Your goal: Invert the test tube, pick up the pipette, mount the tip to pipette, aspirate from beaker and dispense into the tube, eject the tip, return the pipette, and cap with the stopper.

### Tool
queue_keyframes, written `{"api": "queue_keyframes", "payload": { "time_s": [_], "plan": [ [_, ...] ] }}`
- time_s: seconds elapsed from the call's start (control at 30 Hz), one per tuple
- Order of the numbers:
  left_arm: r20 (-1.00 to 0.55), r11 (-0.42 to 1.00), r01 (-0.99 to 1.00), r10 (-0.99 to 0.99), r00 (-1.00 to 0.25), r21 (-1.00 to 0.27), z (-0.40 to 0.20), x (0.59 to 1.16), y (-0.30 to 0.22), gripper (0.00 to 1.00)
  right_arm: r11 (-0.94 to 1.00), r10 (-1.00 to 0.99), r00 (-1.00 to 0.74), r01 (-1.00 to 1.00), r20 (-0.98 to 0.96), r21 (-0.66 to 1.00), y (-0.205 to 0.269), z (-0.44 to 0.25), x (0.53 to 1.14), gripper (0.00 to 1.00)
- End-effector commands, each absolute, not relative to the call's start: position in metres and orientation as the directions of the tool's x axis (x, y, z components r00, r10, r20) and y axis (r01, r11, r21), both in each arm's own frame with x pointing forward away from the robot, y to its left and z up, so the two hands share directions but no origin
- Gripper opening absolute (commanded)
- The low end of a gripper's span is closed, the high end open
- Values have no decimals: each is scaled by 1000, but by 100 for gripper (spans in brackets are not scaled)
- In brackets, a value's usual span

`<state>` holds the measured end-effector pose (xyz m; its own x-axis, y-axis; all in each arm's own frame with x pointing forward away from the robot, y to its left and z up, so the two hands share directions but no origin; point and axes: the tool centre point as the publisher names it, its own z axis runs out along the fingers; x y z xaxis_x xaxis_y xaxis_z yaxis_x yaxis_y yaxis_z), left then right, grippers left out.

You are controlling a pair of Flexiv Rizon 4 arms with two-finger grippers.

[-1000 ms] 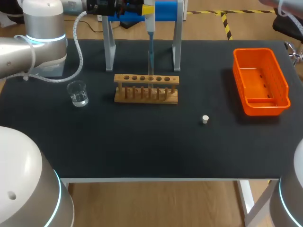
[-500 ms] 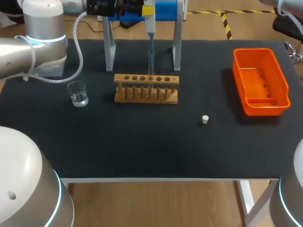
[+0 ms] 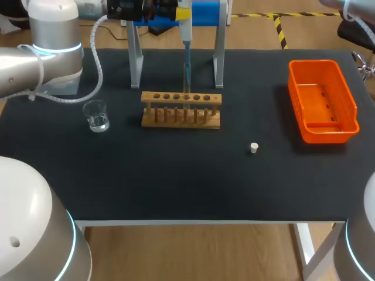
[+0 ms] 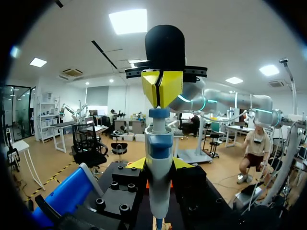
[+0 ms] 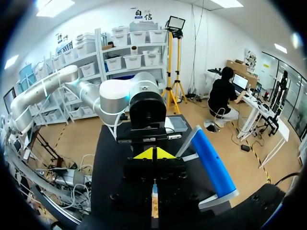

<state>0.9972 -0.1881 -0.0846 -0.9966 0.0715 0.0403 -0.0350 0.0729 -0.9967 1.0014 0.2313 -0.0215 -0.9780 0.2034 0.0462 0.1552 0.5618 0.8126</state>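
Observation:
My left gripper (image 3: 157,10) is shut on the white-and-blue pipette (image 3: 185,23) and holds it upright over the wooden rack (image 3: 181,109). The pipette's blue tip (image 3: 187,70) reaches down to a hole in the middle of the rack; I cannot make out the test tube there. In the left wrist view the pipette (image 4: 159,187) stands between my own yellow fingers (image 4: 136,164). Right above it, my right gripper (image 4: 163,88) is shut, its tips resting on the pipette's top. The right wrist view looks down past its own shut gripper (image 5: 153,154) onto the blue tip (image 5: 154,189). The white stopper (image 3: 254,147) lies right of the rack, and the glass beaker (image 3: 95,115) stands to its left.
An orange bin (image 3: 350,96) sits at the right side of the table. Behind the rack is the pipette stand (image 3: 220,55), with grey legs and a blue top.

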Motion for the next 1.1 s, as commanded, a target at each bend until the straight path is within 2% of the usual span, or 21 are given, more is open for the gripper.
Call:
{"api": "queue_keyframes", "payload": {
  "time_s": [0.03, 0.4, 0.7, 0.73, 0.77, 0.8, 0.83, 1.1],
  "plan": [
    [39, 71, -34, 71, -997, -997, -81, 998, -189, 0, 565, 200, -978, 160, 54, 810, 231, -29, 1003, 0],
    [39, 71, -34, 71, -997, -997, -81, 998, -189, 0, 570, 194, -978, 171, 71, 804, 232, -37, 1001, 0],
    [39, 71, -34, 71, -997, -997, -81, 998, -189, 0, 549, 199, -980, 122, 12, 827, 227, -6, 998, 0],
    [39, 71, -34, 71, -997, -997, -81, 998, -189, 0, 547, 200, -980, 118, 7, 828, 225, -2, 997, 7],
    [39, 71, -34, 71, -997, -997, -81, 998, -189, 0, 547, 202, -979, 113, 0, 829, 224, 0, 996, 39],
    [39, 71, -34, 71, -997, -997, -81, 998, -189, 0, 547, 203, -979, 110, -5, 830, 222, 2, 996, 78],
    [39, 71, -34, 71, -997, -997, -81, 998, -189, 0, 547, 204, -979, 108, -7, 830, 219, 3, 995, 100],
    [39, 71, -34, 71, -997, -997, -81, 998, -189, 0, 547, 178, -983, 58, -48, 835, 189, -10, 985, 100]
  ]
}}
